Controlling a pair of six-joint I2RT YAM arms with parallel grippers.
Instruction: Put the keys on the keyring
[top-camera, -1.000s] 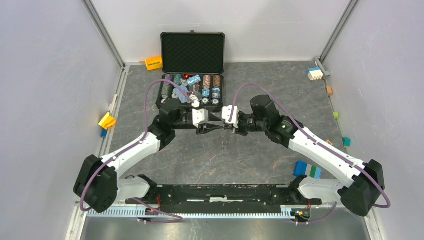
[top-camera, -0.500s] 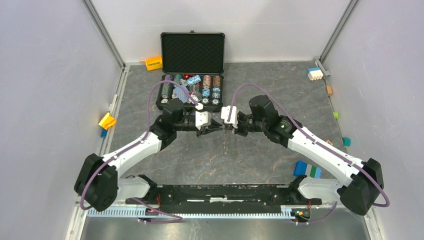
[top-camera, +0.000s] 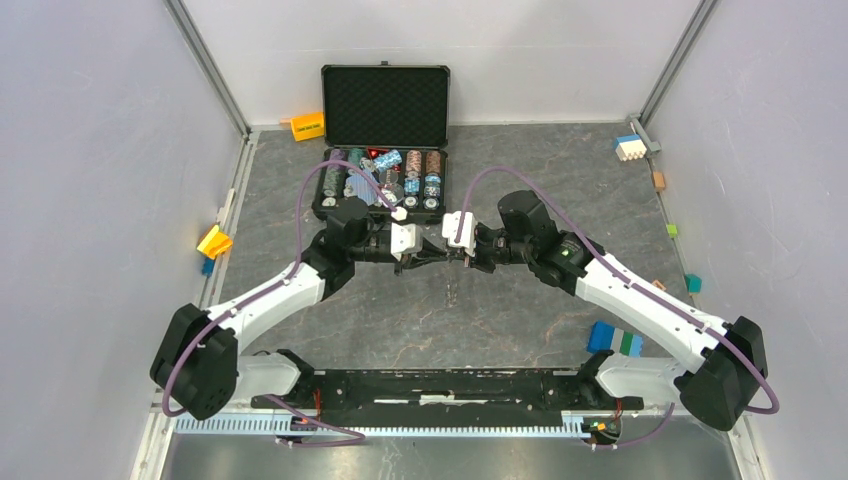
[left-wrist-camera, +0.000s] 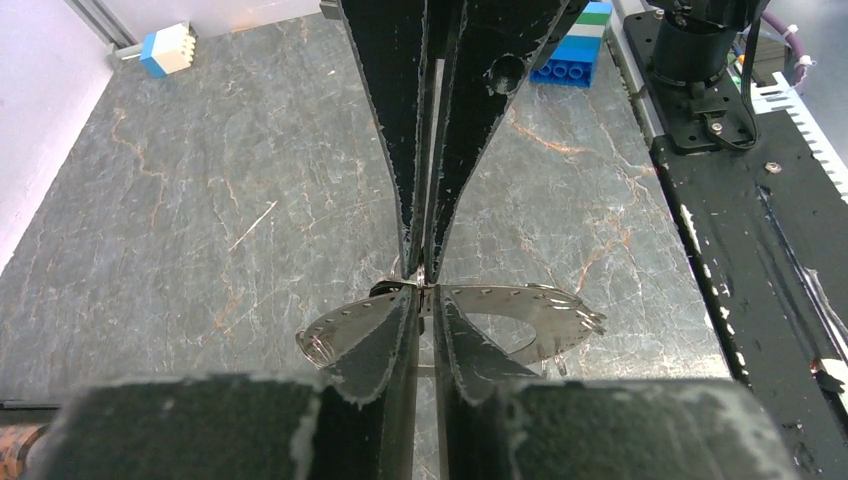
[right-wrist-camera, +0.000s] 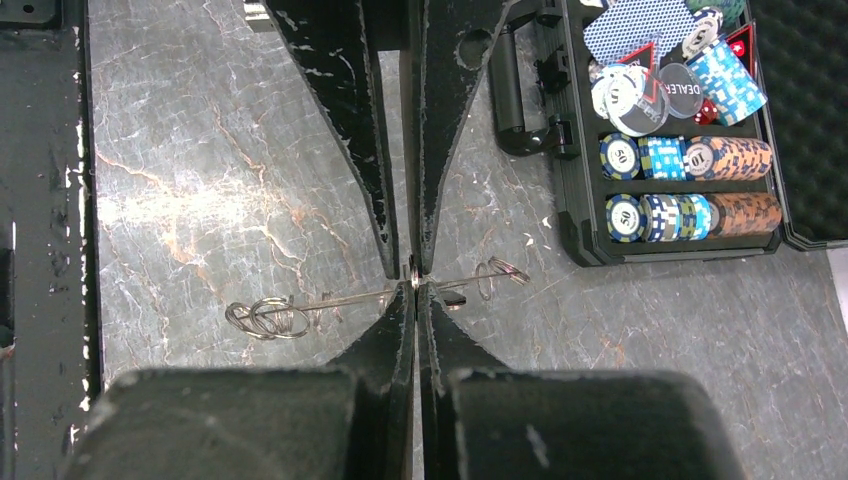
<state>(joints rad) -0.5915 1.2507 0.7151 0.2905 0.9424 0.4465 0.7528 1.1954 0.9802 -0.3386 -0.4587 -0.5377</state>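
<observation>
The keyring is a flat grey toothed ring held in the air between both arms, just in front of the case. In the right wrist view it shows edge-on as a thin line, with small wire rings at one end. My right gripper is shut on its rim. My left gripper meets it tip to tip, its jaws closed to a narrow gap on the same rim. A small dark key part hangs beside the grip; the other keys are too small to tell.
An open black case of poker chips stands right behind the grippers, its handle close to the fingers. A blue-green brick lies near right, a yellow block at left, a white-blue block far right.
My left gripper's jaws have narrowed onto the ring's rim. My left wrist shifted slightly away from the case early on, then held still. The right gripper stayed shut.
</observation>
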